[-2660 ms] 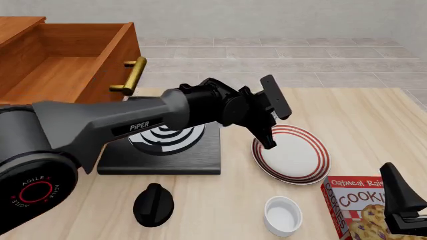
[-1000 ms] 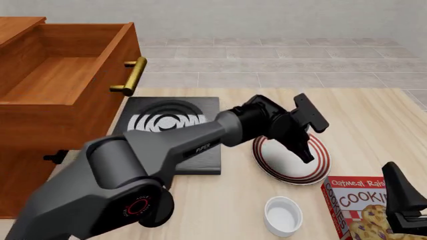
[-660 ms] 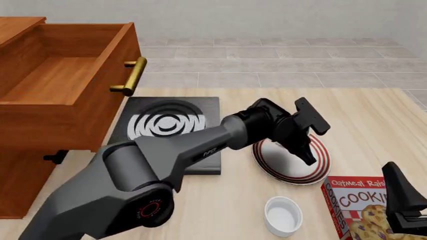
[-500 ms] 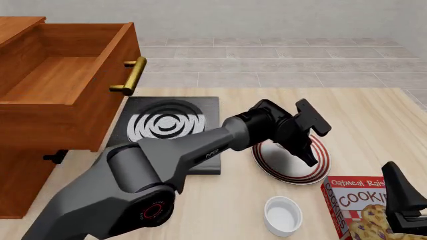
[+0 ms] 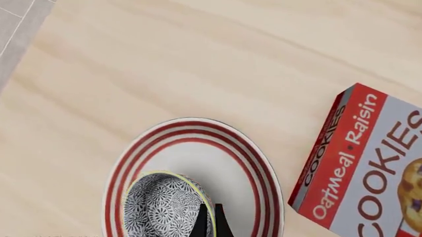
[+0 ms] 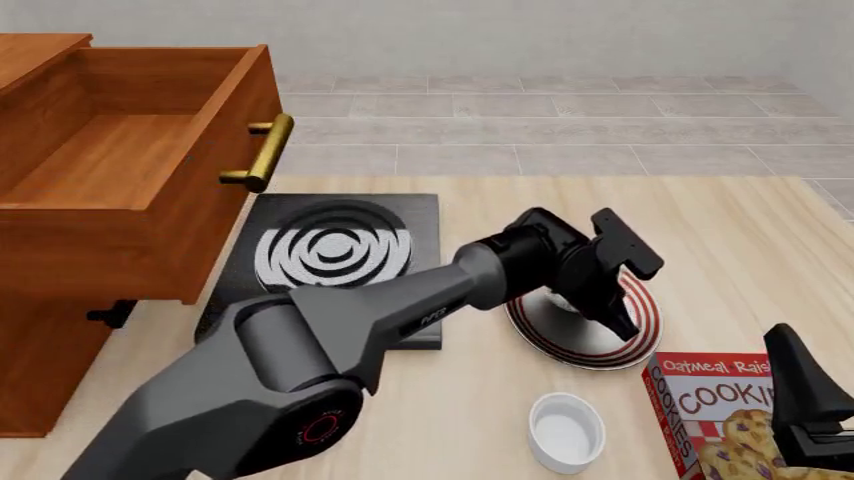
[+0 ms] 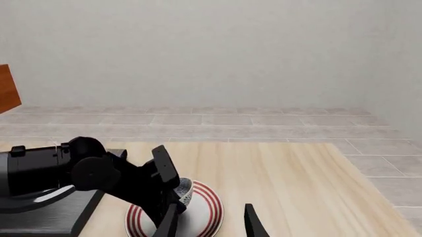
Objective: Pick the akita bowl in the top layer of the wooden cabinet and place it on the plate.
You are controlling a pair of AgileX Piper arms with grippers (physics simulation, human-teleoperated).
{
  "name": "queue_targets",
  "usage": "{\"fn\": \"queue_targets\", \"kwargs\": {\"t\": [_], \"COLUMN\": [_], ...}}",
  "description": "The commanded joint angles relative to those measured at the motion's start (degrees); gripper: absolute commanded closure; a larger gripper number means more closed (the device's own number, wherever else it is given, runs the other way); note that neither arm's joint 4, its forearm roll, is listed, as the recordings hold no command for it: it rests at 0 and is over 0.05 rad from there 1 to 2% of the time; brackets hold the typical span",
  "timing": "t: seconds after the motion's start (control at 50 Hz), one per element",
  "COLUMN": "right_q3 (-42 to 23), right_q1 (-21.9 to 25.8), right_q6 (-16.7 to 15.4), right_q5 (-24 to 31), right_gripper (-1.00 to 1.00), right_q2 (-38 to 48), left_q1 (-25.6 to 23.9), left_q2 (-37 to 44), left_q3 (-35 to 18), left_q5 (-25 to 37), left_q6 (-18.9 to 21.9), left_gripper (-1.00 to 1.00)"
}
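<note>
The akita bowl (image 5: 165,205), grey-white with a speckled inside, sits low over the red-ringed plate (image 5: 254,163), and my left gripper (image 5: 208,223) is shut on its rim. In the front view the left gripper (image 6: 607,305) reaches down onto the plate (image 6: 641,322) and hides most of the bowl. The right wrist view shows the bowl (image 7: 184,189) on the plate (image 7: 209,210) beside the left fingers. My right gripper (image 7: 209,226) is open and holds nothing, at the table's near right corner (image 6: 801,405). The wooden cabinet's top layer (image 6: 127,150) is pulled out.
A black stove (image 6: 340,255) with white rings lies between the cabinet and the plate. A white ramekin (image 6: 567,432) and a cookie box (image 6: 721,415) stand near the front edge, the box close to the plate (image 5: 369,163). A brass handle (image 6: 263,152) juts from the drawer.
My left arm has carried the bowl from beside the stove over the plate, then lowered it toward the plate's middle. The right arm has not moved.
</note>
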Motion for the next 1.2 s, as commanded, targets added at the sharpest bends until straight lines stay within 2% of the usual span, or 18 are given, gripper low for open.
{"fn": "queue_targets", "kwargs": {"t": [0.02,0.3,0.42,0.44,0.86,1.2], "right_q3": [0.0,0.0,0.0,0.0,-0.1,0.0], "right_q1": [0.0,0.0,0.0,0.0,0.0,0.1], "right_q6": [-0.1,-0.1,-0.1,-0.1,-0.3,-0.7], "right_q5": [0.0,-0.1,0.0,0.0,0.1,-0.1], "right_gripper": [-1.0,-1.0,-1.0,-1.0,-1.0,-1.0], "right_q2": [0.0,0.1,0.0,0.0,0.0,0.0], "left_q1": [0.0,-0.3,-0.7,-0.7,-1.3,-2.1], "left_q2": [-0.1,0.6,1.5,1.5,0.6,-0.9], "left_q3": [0.1,-0.4,-2.4,-2.5,-1.3,-4.0], "left_q5": [0.0,0.5,2.0,2.0,1.8,4.4], "left_q6": [-1.2,-2.3,-2.9,-3.0,-3.0,-2.9], "left_gripper": [1.0,1.0,1.0,-1.0,-1.0,-1.0]}}
